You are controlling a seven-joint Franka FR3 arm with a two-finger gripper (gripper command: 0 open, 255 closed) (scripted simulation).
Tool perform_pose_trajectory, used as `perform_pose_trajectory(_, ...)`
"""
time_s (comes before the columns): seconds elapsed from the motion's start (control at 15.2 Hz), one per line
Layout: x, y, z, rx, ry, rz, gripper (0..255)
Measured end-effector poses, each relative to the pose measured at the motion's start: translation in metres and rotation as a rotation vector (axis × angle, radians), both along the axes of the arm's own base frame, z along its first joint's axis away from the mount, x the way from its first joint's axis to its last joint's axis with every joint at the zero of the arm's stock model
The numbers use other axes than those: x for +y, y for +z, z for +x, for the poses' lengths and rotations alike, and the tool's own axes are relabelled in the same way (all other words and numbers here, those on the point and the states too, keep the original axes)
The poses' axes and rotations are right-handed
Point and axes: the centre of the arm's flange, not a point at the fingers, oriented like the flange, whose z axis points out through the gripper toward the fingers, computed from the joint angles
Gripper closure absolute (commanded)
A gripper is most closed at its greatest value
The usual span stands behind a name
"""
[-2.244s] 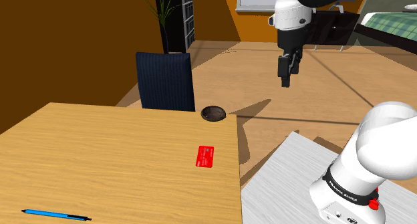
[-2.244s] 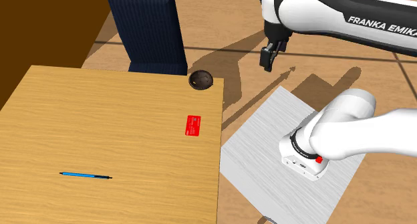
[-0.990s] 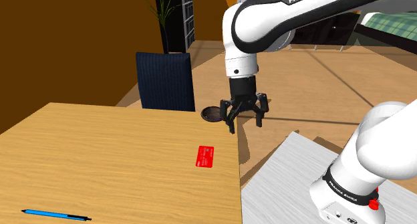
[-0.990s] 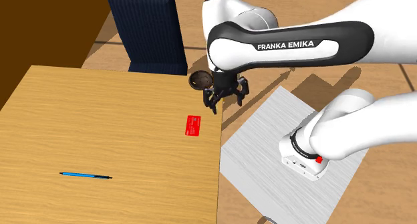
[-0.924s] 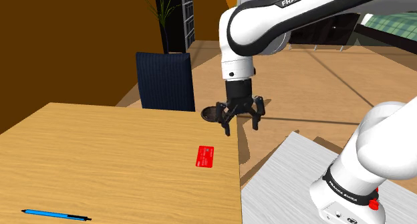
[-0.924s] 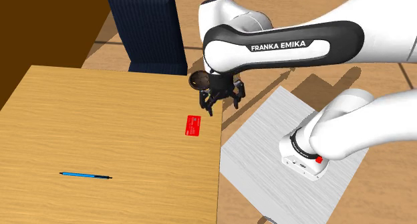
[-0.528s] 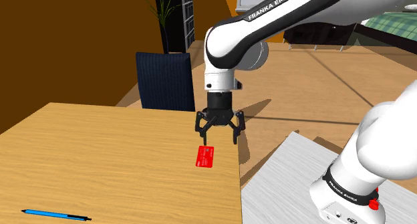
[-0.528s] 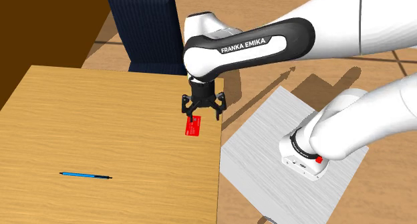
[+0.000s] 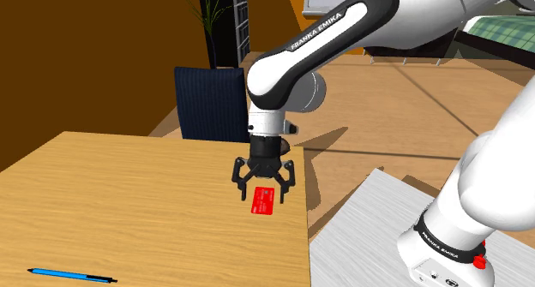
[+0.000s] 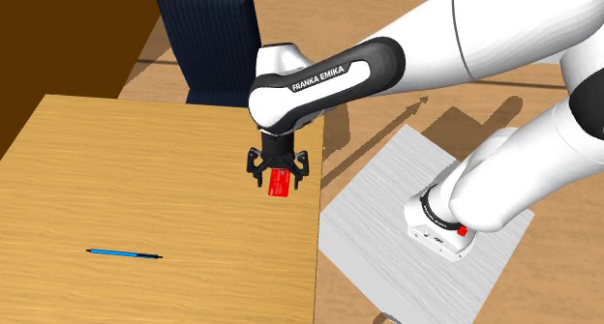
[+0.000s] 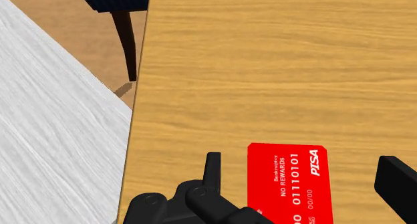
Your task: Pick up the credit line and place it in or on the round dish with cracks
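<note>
A red credit card [image 9: 264, 205] lies flat on the wooden table [image 9: 129, 191], close to the edge nearest the stand. My gripper [image 9: 262, 186] hangs just above it, open, pointing straight down. In the second exterior view the gripper [image 10: 276, 173] straddles the card [image 10: 280, 188]. In the wrist view the card [image 11: 287, 182] lies between my spread fingers [image 11: 212, 170] and touches neither. The arm hides the round dish at the table's far corner.
A blue pen [image 9: 73, 276] lies far off near the table's front edge. A dark blue chair [image 9: 212, 104] stands behind the table's far side. The grey-white stand top [image 10: 387, 225] sits right beside the table edge.
The gripper has swung from beside the table's far corner over to the card and come down towards it. It stayed open. The card has not moved.
</note>
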Motion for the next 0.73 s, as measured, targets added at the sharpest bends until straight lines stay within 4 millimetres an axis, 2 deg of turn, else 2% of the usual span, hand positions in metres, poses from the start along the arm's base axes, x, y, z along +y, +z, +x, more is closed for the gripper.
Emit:
perform_pose_trajectory(0.26, 0.009, -0.018, -0.006, 0.001, -0.001, 0.000, 0)
perform_pose_trajectory(0.66, 0.010, -0.020, -0.008, 0.000, -0.002, 0.000, 0)
perform_pose_trajectory(0.73, 0.010, -0.020, -0.008, 0.000, -0.002, 0.000, 255)
